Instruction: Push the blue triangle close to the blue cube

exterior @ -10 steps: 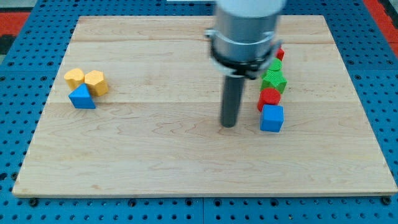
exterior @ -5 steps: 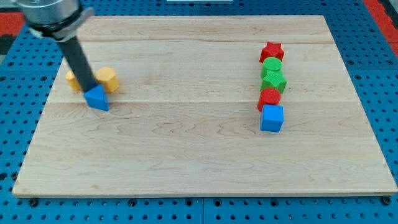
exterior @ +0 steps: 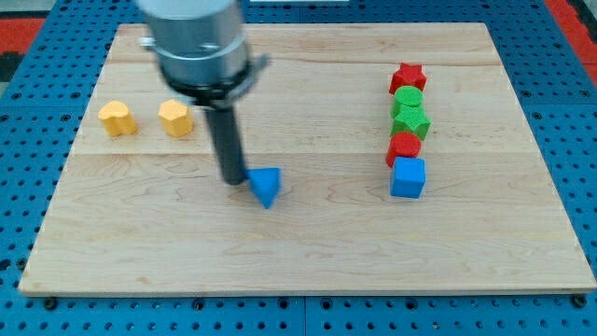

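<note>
My tip (exterior: 233, 180) rests against the left side of the blue triangle (exterior: 267, 185) near mid-board, well apart from the blue cube (exterior: 408, 177) at the view's right; the rod carries no jaws, so none can be reported open or clenched.

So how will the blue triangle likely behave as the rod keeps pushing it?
The blue triangle looks small and rigid, so it probably slides easily on the smooth wooden board. My tip touches its left side; its angled faces may let it rotate or slip off.
</note>
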`<state>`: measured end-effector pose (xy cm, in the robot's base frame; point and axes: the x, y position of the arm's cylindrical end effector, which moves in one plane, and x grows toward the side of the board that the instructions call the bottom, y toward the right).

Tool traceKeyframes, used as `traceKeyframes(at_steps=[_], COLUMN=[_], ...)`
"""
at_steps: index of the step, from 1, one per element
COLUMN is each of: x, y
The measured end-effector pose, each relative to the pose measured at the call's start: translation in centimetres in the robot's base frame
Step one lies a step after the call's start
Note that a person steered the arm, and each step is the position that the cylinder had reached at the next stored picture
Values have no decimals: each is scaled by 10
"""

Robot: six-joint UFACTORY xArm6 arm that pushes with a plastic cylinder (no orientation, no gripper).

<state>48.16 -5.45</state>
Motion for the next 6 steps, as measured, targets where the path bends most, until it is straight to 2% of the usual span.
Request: traceKeyframes(at_steps=[1, 3, 4, 5, 6], x=[20, 62, 58, 60, 69], y=[55, 63, 116, 136, 105])
